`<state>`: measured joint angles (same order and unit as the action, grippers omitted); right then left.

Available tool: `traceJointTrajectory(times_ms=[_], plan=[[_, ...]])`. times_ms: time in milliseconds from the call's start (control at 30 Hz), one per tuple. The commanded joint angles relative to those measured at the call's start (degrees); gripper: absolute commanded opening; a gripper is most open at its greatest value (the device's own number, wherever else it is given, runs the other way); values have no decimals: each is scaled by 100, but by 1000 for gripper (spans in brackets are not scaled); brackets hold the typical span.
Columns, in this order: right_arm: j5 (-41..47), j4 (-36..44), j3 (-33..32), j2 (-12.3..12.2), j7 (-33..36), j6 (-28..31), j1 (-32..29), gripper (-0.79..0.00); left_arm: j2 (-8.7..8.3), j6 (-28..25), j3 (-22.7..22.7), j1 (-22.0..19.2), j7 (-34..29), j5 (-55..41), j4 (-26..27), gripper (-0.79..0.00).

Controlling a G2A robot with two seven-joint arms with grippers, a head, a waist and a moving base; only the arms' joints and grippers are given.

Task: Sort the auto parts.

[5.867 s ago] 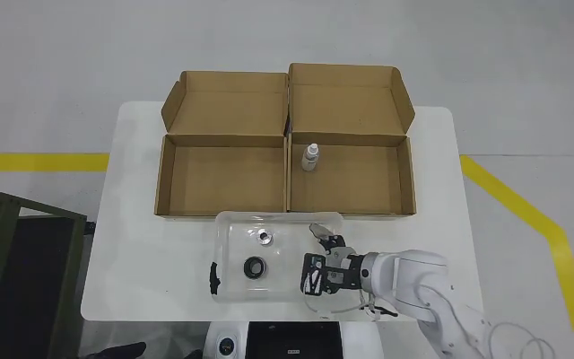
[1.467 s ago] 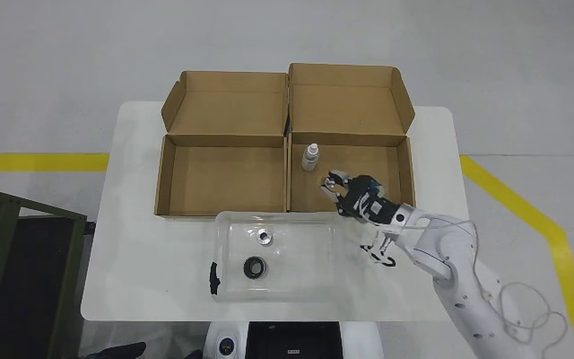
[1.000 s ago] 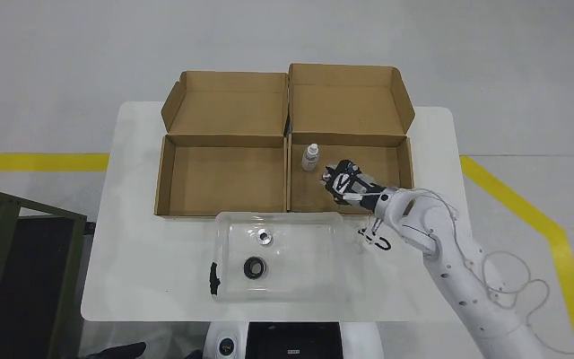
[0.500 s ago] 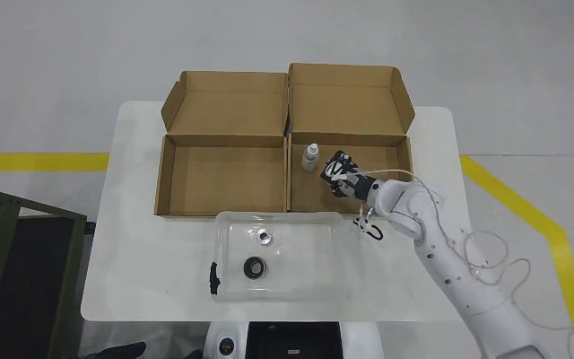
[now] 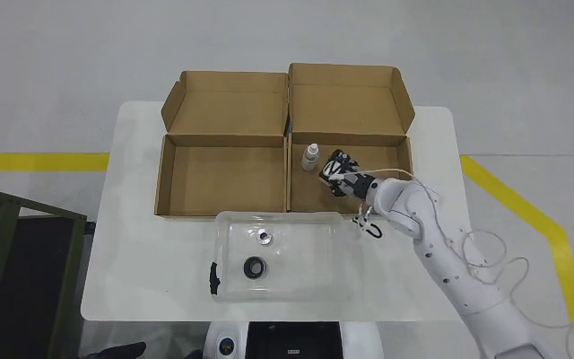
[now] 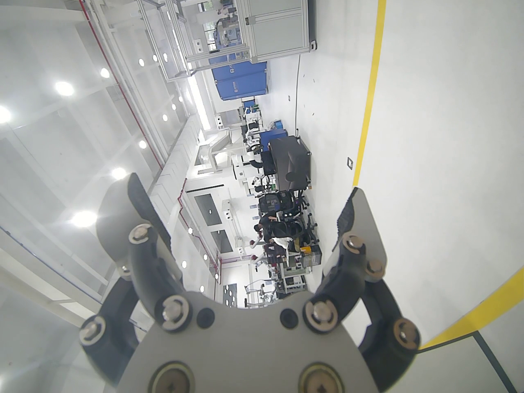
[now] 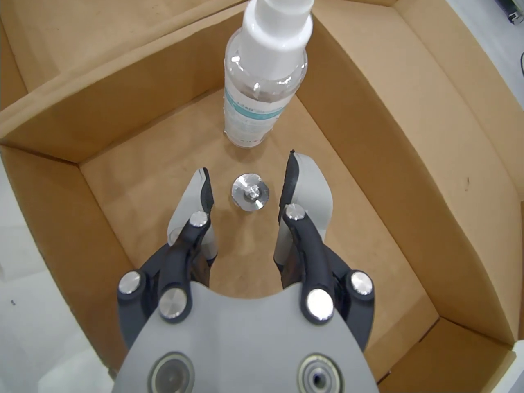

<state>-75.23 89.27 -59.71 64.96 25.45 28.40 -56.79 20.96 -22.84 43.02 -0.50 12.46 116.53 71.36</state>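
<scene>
Two spread fingers of your right gripper (image 7: 248, 169) straddled the small metal part (image 7: 250, 196) on the box (image 7: 413, 95) floor (seemingly lying free). Drifting forward while lifting, you could have clipped the bottle (image 7: 264, 83) just ahead and toppled it.

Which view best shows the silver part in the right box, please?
The right wrist view: the silver part lies in the box inside the open right gripper. In the top view that gripper covers it; the left wrist view faces the room.

Looking like a factory hall here
Yellow floor line (image 6: 370, 83) is running past a glazed machine enclosure (image 6: 262, 14), workstations (image 6: 286, 206) crowding behind.
</scene>
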Motion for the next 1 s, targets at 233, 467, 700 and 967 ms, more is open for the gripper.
traceJointTrajectory(times_ms=[233,467,700,967], plan=[[-181,1373,-464,-137,8,241,-570,-394,0,0,0,0,0,0,0,0],[-198,2249,-449,-176,-170,476,-1004,-329,0,0,0,0,0,0,0,0],[-96,2465,-101,-145,-479,653,-1188,-323,0,0,0,0,0,0,0,0],[-253,2266,555,-38,-539,725,-995,-332,0,0,0,0,0,0,0,0]])
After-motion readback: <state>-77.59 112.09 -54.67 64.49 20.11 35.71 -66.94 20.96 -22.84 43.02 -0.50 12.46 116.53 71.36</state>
